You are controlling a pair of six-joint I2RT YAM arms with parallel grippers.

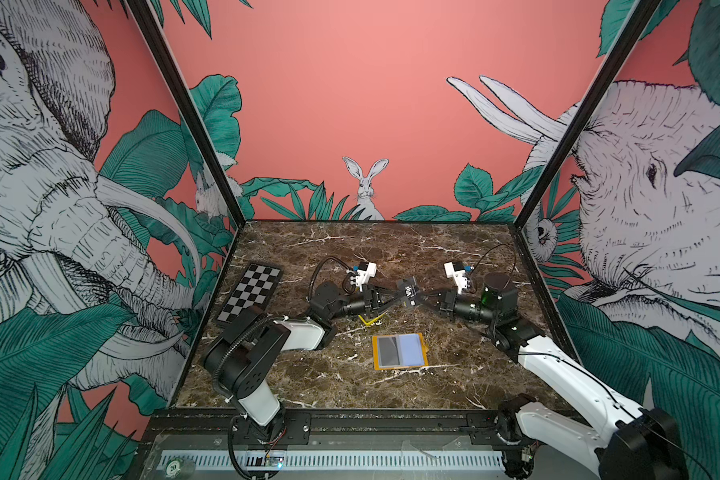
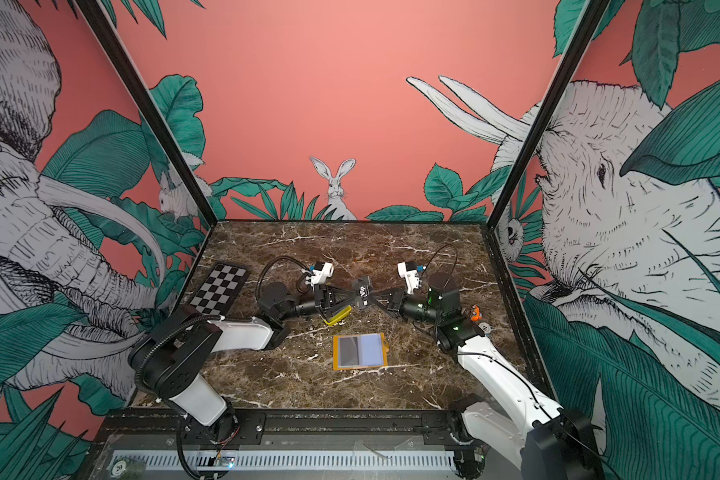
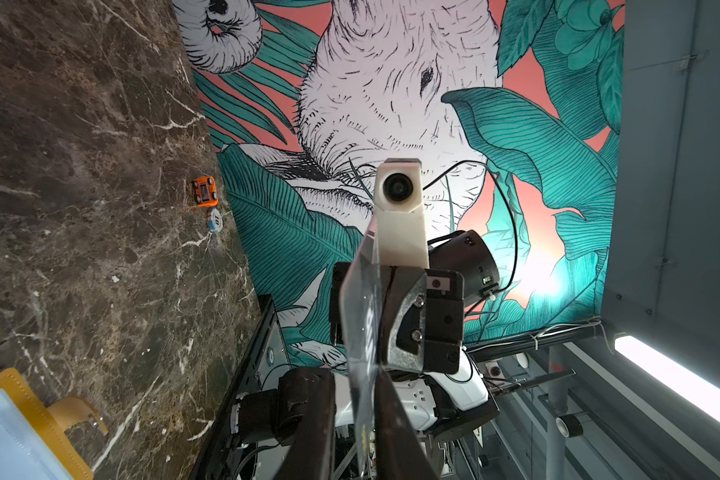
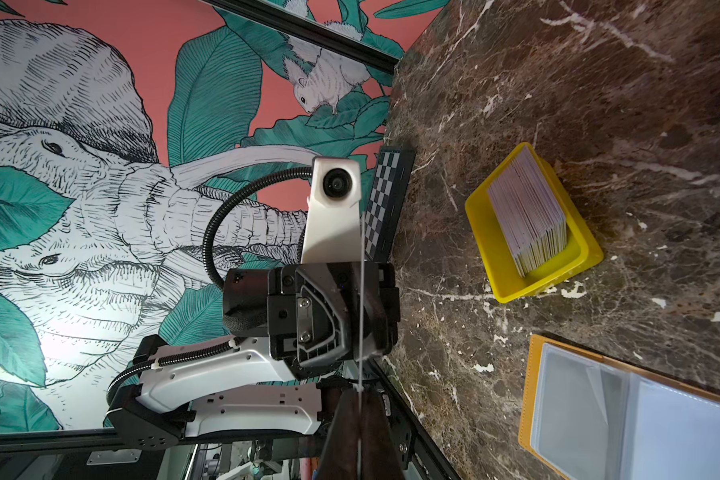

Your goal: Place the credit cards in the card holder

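Right gripper: jaws closed on one black "VIP" card, held on edge in the air above the worktop. Left gripper: jaws stand narrowly either side of the same card; whether they pinch it cannot be told. Stack of cards stands on edge in the yellow tray, beneath the grippers. Card holder lies open and flat on the worktop, clear sleeves up, just beside the tray on the near side. Checkerboard plate lies at the far left.
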